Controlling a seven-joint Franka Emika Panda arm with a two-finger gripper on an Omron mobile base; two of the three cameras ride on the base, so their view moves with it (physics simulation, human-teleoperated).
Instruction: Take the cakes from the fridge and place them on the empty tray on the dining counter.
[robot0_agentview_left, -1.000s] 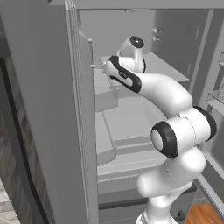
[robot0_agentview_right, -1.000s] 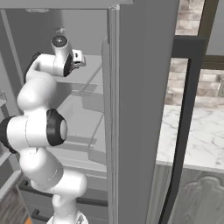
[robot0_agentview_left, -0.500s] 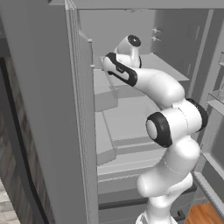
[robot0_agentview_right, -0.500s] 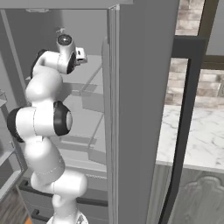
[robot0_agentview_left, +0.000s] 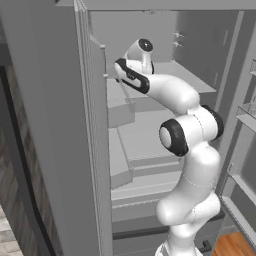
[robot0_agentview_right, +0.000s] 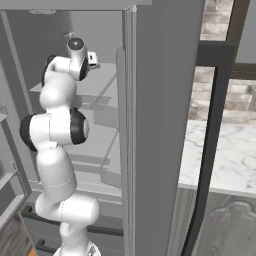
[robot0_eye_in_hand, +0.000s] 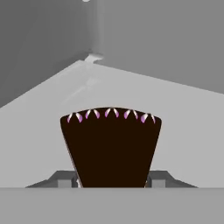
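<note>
1. We see the arm (robot0_agentview_left: 185, 135) reaching into the open fridge (robot0_agentview_left: 150, 150), its hand at an upper shelf (robot0_eye_in_hand: 183, 113).
2. In the hand view a cake (robot0_eye_in_hand: 111, 146), a dark-brown wedge with pinkish edge, lies on that pale shelf between the gripper (robot0_eye_in_hand: 111, 178) tips.
3. The fingers (robot0_eye_in_hand: 65, 178) stand just beside the wedge's narrow end, one on each side; we cannot tell whether they press it.
4. Marble counter (robot0_agentview_right: 225, 150) shows right of the fridge door.

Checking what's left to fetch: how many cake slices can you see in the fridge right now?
1. A dark-brown cake slice lies on the pale fridge shelf, sitting between the tool's fingertips in the hand view. A second slice may be hidden behind the arm in the base views.
</note>
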